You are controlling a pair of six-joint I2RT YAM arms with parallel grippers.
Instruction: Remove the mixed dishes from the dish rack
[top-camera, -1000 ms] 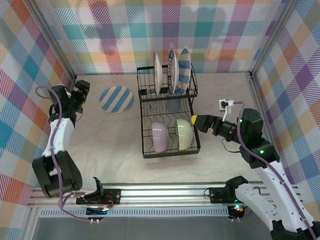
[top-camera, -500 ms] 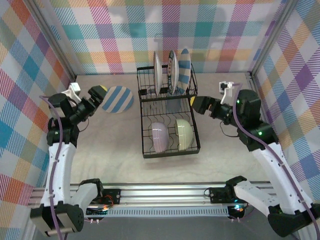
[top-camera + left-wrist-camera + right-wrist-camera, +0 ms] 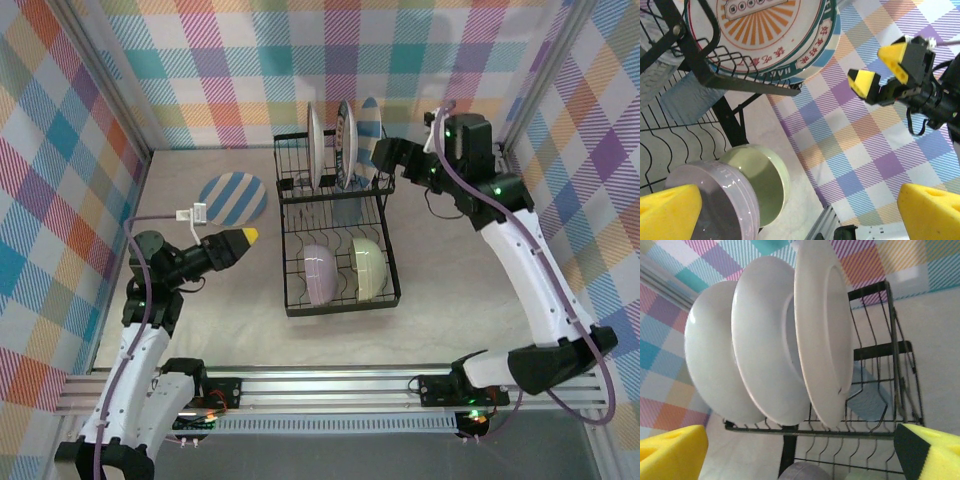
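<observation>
- Plaid walls in many colours on three sides, pale beige table [image 3: 230, 300] underneath.
- At the table's centre, black wire dish rack [image 3: 330, 198], with the raised level far and the lower basket near.
- Upright in the far raised slots, left to right: white plate [image 3: 314, 145], orange-patterned plate [image 3: 345, 135], blue-and-white striped plate [image 3: 371, 135].
- On edge in the near basket: lavender bowl [image 3: 319, 273] on the left, pale green bowl [image 3: 368, 268] just beside it on the right.
- Flat on the table left of the rack, apart from both arms: second striped plate [image 3: 234, 198].
- Right gripper [image 3: 385, 157] just right of the upright striped plate and level with it, fingers spread wide, nothing between them; from its wrist, three plate backs close ahead.
- Left gripper [image 3: 240, 240] high over the table left of the basket, aimed right toward the bowls, jaws wide apart and empty, near the rack without touching.
</observation>
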